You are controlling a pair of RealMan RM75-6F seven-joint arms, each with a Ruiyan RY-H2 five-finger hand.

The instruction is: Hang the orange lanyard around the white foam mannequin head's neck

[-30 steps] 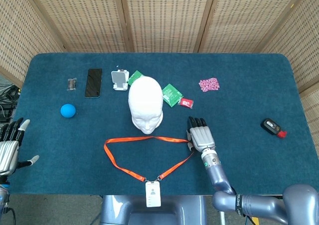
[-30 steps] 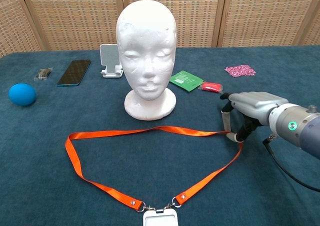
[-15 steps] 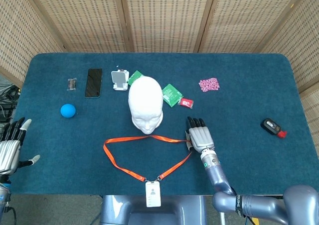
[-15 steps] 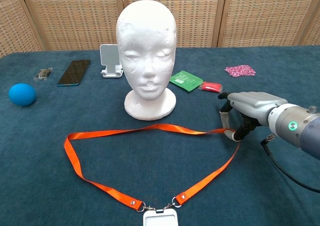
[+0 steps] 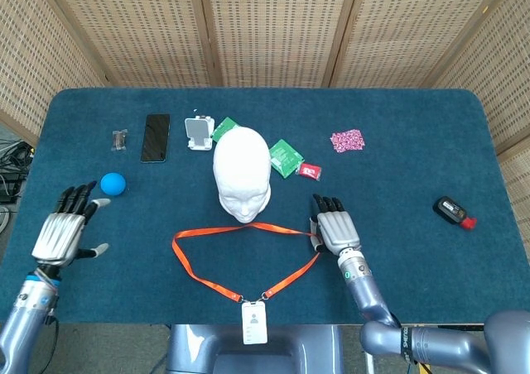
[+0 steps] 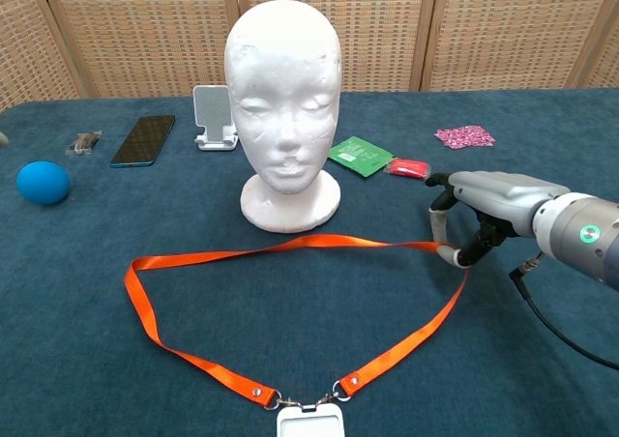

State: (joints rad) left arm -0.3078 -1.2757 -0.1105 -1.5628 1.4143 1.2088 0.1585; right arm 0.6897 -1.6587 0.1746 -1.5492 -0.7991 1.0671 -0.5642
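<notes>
A: Where's the lanyard [image 5: 245, 260]?

B: Flat on the table [image 5: 414, 142], lying as a rough triangle at 6 o'clock from the foam head [image 5: 243, 175]. Top strap runs just in front of the head's base, not around the neck. Badge [image 5: 253, 322] hangs over the near table edge at the bottom point of the loop.

A: Foam head?

B: Upright, mid-table, face toward the robot.

A: Right hand [image 5: 334, 227]?

B: At the lanyard's right corner, about 4 o'clock from the head. Palm down, fingers pointing to 12. In the chest view the thumb and a finger [image 6: 444, 232] are pinching the strap where it bends; that corner looks slightly raised off the cloth. The other fingers are curled loosely.

A: Left hand [image 5: 63, 230]?

B: At the left edge of the table, roughly 8 o'clock from the head. Fingers spread, holding nothing. It sits at 7 o'clock from the blue ball [image 5: 113, 184], near it but not touching. Well apart from the lanyard's left corner. Only a fingertip visible in the chest view.

A: Other stuff on the table?

B: Phone [image 5: 155, 137] at 10 o'clock from the head, with a small clear item [image 5: 121, 139] at its 9. White phone stand [image 5: 197, 133] at 11. Green packets [image 5: 286, 156] at 11 and 2 o'clock, a small red item [image 5: 310, 171] just beside the second. Pink patterned piece [image 5: 348, 140] further out at 2. Black device with a red tip [image 5: 455, 212] far off at 3 to 4 o'clock.
</notes>
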